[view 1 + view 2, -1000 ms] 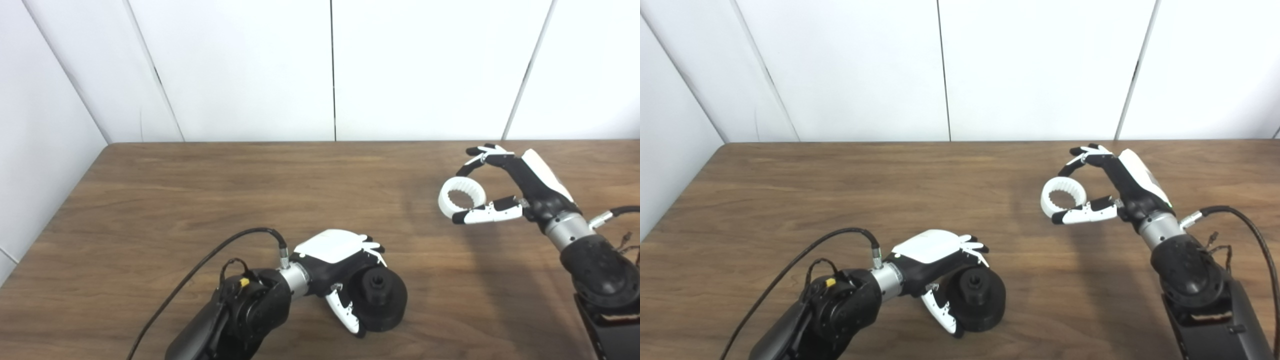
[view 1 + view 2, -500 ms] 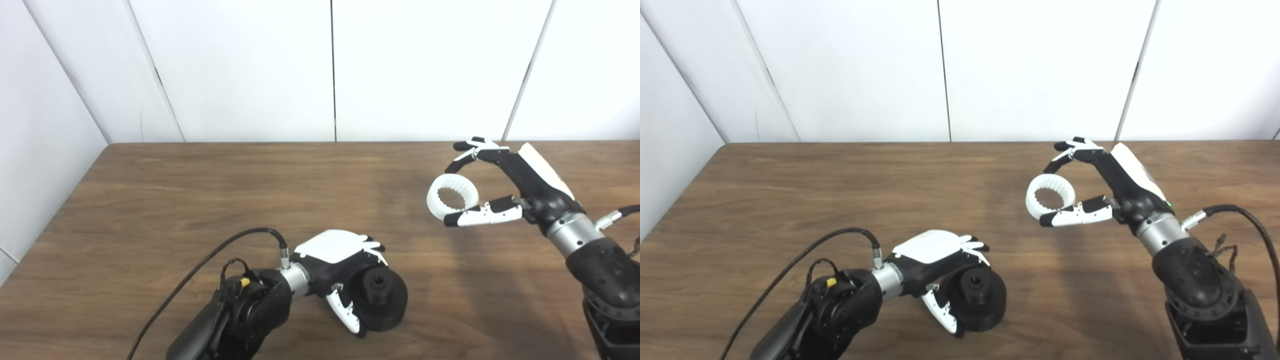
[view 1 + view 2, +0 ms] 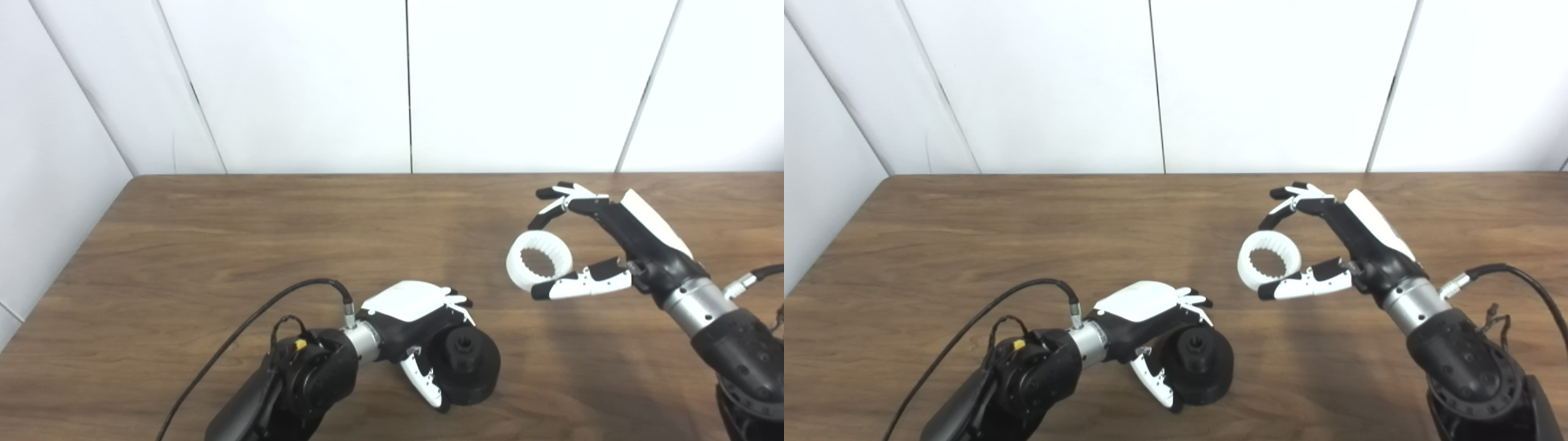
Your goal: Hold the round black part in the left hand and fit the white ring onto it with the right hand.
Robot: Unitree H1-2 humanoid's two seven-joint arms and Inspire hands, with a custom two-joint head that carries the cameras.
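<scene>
The left hand (image 3: 416,324) lay low on the desk (image 3: 245,233), curled around the round black part (image 3: 467,366). At its 2 o'clock, the raised right hand (image 3: 618,245) pinched the white ring (image 3: 539,263).

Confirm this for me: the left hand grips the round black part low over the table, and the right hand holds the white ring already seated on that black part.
Not quite. The left hand does grip the round black part low over the table, but the white ring is not seated on it. In the left eye view the right hand holds the ring in the air, up and to the right of the black part, clearly apart.
</scene>
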